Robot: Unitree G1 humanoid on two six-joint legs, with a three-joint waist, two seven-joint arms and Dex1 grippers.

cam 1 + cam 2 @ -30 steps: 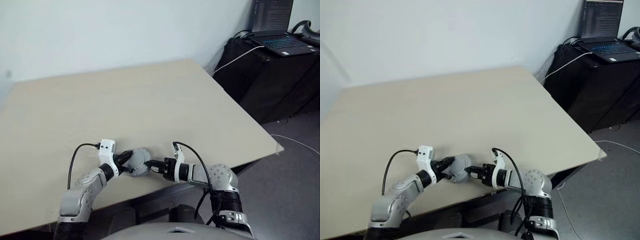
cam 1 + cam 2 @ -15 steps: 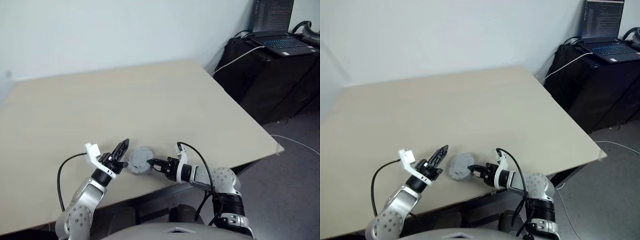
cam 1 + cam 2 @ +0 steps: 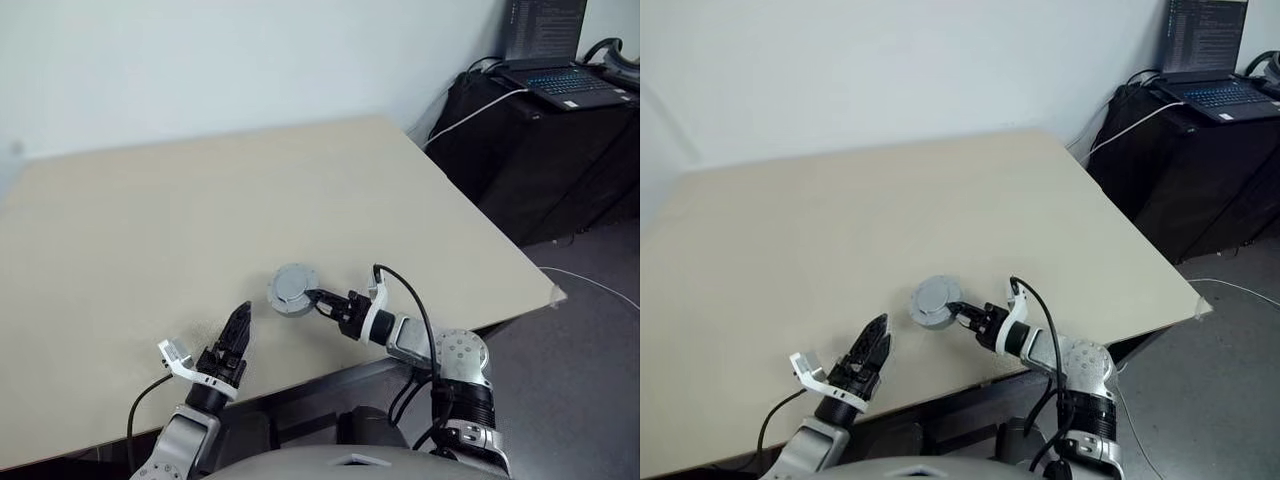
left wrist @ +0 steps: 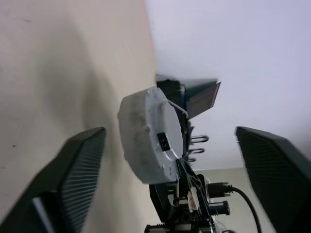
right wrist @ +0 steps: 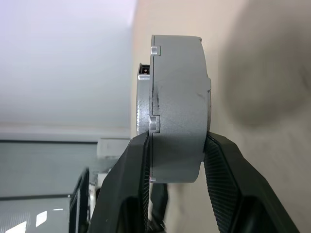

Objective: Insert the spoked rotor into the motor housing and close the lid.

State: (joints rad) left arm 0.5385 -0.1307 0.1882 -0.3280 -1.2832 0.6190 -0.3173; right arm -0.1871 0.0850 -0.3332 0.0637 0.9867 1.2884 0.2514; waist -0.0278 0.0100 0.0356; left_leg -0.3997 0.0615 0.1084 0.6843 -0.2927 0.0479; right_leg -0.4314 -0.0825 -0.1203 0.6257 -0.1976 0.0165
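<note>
— Grey matte metal, that is what I am looking at: the motor housing (image 5: 177, 97) is a thick round puck with a seam running round its side and small square notches along that seam.

— Where is it sitting?

— It is hanging just above the beige table (image 3: 150, 220), near the near edge, tilted and casting a soft shadow on the wood. The right gripper (image 3: 316, 296) is pinching it across its thickness, one ribbed black finger (image 5: 221, 170) on each flat side. The lid (image 3: 296, 283) is showing as the plain grey face with a raised hub, and it is lying closed on the housing.

— And your other claw?

— The left gripper (image 3: 238, 325) is standing wide apart and holding nothing, hovering over the table's near edge, well apart from the puck. Its fingers (image 4: 82, 165) are dark with fine ridges.

— Counts?

— I am counting one puck, two grippers and two fingers on each, plus one laptop (image 3: 565, 80) on a black cabinet (image 3: 540, 160) with one white cable (image 3: 470, 115) trailing off it.

— Room to move?

— The smooth tabletop is stretching broadly beyond the puck toward the white wall. On the right the table's edge is running diagonally, with the cabinet standing past the far corner.
</note>
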